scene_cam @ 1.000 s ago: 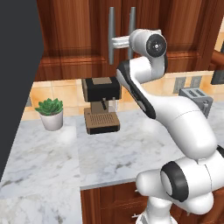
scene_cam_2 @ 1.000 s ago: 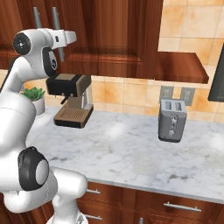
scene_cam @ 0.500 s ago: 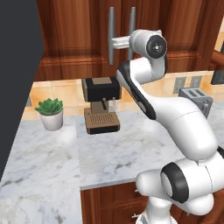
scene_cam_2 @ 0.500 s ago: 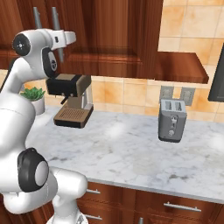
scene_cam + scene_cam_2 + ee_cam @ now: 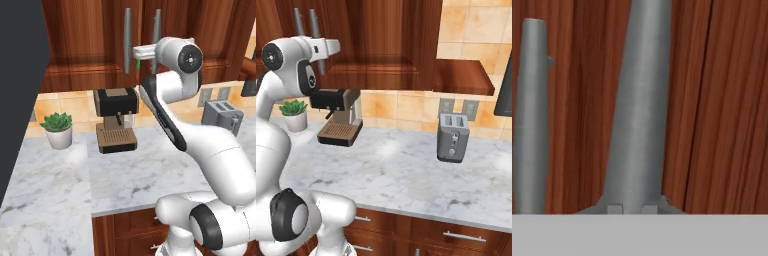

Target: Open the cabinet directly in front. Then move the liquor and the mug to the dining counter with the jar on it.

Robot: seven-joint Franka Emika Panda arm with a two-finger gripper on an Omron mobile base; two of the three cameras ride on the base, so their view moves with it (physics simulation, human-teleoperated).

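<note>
Gripper (image 5: pixel 137 52) raised to the wall cabinet (image 5: pixel 100 35), its jaws drawn nearly together around one of the two long vertical grey bar handles; in the hand view that handle (image 5: pixel 637 105) runs up the middle between the fingertips, with the neighbouring handle (image 5: pixel 531 115) apart on one side. From the left base view the gripped bar appears to be the right door's handle (image 5: pixel 128 40), with the left door's handle (image 5: pixel 157 30) just beside the hand, though the hand partly covers this. The left door looks shut, flush with the reddish-brown front; the right door looks slightly open.

Handling, as a judgement: the door is rigid wood on hinges and should swing along an arc, not pull straight out; the smooth metal bar may let the fingers slide along it. The hold sits low on the bar, which seems a fair place to pull from.

Surroundings: on the marble worktop (image 5: pixel 406 175) below stand a coffee machine (image 5: pixel 116 119) directly under the cabinet, a small potted plant (image 5: pixel 58 129) to its left, and a toaster (image 5: pixel 452 136) well to the right. The coffee machine sits lower than the doors, so it likely clears their swing. The arm's own elbow near the door looks the more probable obstruction.
</note>
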